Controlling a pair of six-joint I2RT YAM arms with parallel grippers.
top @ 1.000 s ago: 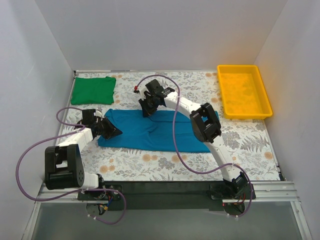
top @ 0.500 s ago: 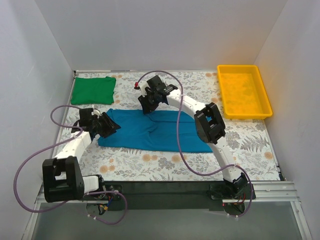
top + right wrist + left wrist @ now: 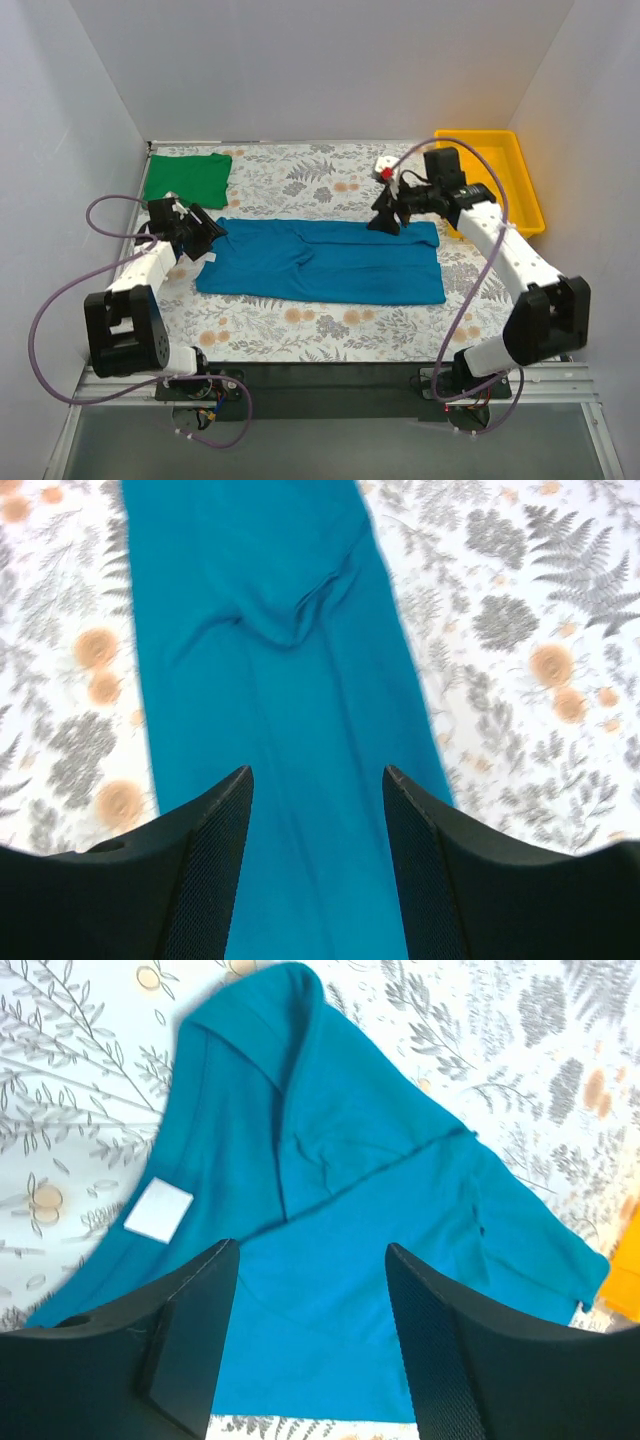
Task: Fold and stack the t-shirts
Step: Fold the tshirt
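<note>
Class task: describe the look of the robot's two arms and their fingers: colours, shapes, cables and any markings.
Both the left arm and the right arm have white tubular links joined by chunky black joint housings. A thin purple cable loops along each. The fingers are black, broad and tapered, with finely textured inner faces. A small red part shows by the right wrist.

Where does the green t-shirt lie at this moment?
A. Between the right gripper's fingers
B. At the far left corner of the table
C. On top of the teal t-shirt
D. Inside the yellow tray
B: the green t-shirt lies folded at the far left corner of the table, apart from the teal t-shirt and the yellow tray.
</note>
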